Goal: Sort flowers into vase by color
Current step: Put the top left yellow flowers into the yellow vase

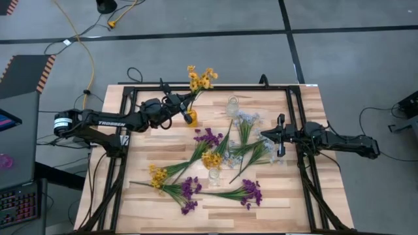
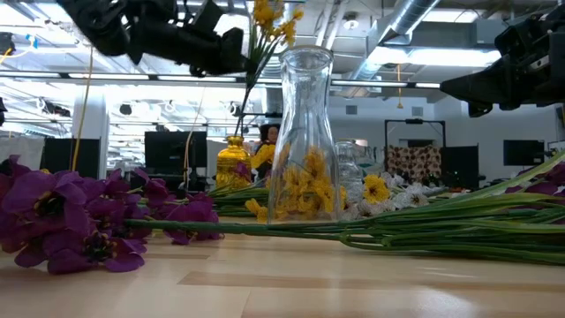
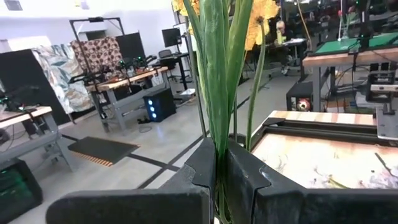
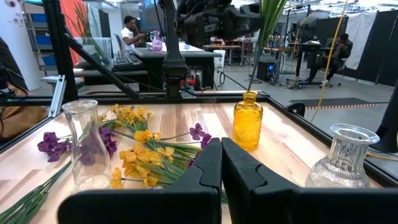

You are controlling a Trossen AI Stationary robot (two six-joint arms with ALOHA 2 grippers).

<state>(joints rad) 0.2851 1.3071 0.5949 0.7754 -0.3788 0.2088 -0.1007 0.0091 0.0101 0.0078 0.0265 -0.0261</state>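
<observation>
My left gripper (image 1: 183, 103) stands above the amber vase (image 1: 189, 117) at the table's far left and is shut on a yellow sprig (image 1: 201, 78). That vase also shows in the low view (image 2: 232, 163) and the right wrist view (image 4: 247, 121). My right gripper (image 1: 269, 136) hovers shut and empty (image 4: 221, 158) over the white-blue sprigs (image 1: 248, 121), raised off the table. Purple sprigs (image 1: 208, 137) and yellow sprigs (image 1: 212, 158) lie flat mid-table. One clear vase (image 1: 232, 106) stands far, another (image 1: 214, 176) near. My left gripper pinches the yellow sprig's green stems (image 3: 217, 143) between its two fingers, partway along their length, coming level from the table's left and lying across them. The sprig stands nearly upright, blossoms (image 2: 269, 22) above the fingers. Its lower end reaches down into the amber vase's neck (image 4: 250, 94).
More purple sprigs (image 1: 189, 189) (image 1: 251, 190) and a yellow one (image 2: 305, 190) lie toward the near edge, stems crossing around the near clear vase (image 2: 305, 132). A black frame (image 1: 297, 104) rims the table. Bare wood lies along the near edge (image 1: 215, 219).
</observation>
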